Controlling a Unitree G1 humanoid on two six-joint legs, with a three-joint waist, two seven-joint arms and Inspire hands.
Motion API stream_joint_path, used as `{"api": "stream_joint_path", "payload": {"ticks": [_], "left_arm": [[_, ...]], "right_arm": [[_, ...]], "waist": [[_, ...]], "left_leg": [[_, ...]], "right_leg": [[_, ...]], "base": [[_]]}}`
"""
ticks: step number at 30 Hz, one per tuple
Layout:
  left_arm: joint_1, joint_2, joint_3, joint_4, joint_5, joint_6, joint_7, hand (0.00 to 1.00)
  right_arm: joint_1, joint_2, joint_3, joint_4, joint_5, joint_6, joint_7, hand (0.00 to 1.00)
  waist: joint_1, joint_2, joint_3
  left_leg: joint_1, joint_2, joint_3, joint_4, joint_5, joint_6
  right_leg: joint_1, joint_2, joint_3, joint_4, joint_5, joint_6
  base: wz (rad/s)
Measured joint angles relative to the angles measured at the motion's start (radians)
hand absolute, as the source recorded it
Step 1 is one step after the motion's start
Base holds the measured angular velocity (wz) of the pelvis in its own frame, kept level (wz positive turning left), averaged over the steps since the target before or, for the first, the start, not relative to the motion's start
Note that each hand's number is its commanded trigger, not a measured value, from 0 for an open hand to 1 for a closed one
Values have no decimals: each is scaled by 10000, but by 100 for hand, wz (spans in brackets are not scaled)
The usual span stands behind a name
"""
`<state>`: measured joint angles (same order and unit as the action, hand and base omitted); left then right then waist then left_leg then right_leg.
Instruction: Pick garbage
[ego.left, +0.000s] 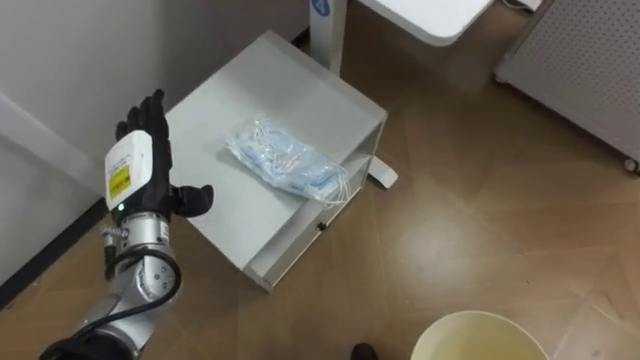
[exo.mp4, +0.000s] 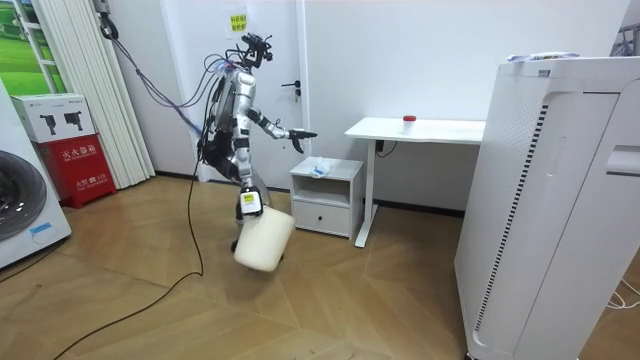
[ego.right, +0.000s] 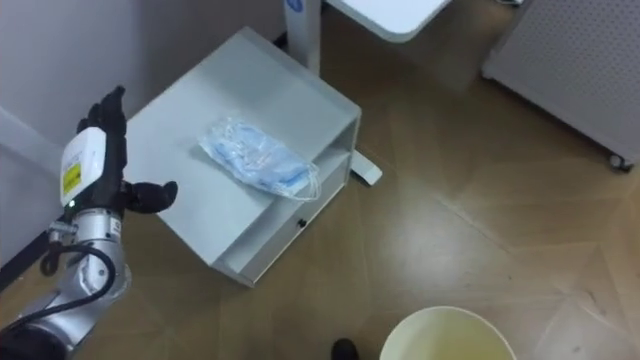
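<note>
A packet (ego.left: 285, 160) lies on the top of a low cabinet (ego.left: 215, 150), near the middle, with one end reaching the front edge. The cabinet stands with its back to the wall (ego.left: 80, 60), just beside the desk's leg (ego.left: 328, 30). The desk (ego.left: 430, 15) runs off to its right. The robot stands at the cabinet's left side, with its left hand (ego.left: 140, 160) raised flat over the top's left corner, well apart from the packet. A bucket (ego.left: 478, 318) hangs before the cabinet's front, under the right hand (exo.mp4: 250, 203). In the room view a tall appliance (exo.mp4: 560, 200) stands at the right and a washing machine (exo.mp4: 25, 215) at the far left.
</note>
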<state>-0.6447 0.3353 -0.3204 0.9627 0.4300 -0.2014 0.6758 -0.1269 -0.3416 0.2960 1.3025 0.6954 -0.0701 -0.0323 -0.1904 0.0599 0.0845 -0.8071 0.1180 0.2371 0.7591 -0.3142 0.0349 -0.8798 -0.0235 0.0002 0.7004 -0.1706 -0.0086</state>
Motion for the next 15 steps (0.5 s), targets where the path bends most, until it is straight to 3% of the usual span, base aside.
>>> {"api": "stream_joint_path", "payload": {"ticks": [6,15], "left_arm": [[-26,152,-518,206,545,4,-4,0],[-210,350,-1184,448,1951,227,-22,0]], "right_arm": [[26,1,378,163,-361,97,22,100],[475,10,1139,34,-1385,710,609,100]], "waist": [[-365,15,21],[-544,7,22]], "left_leg": [[-435,90,52,458,-186,17],[-843,190,60,1387,-618,-25]], "right_leg": [[-497,65,117,503,-183,1],[-1095,77,234,1596,-610,-59]], "base": [[-3],[-2]]}}
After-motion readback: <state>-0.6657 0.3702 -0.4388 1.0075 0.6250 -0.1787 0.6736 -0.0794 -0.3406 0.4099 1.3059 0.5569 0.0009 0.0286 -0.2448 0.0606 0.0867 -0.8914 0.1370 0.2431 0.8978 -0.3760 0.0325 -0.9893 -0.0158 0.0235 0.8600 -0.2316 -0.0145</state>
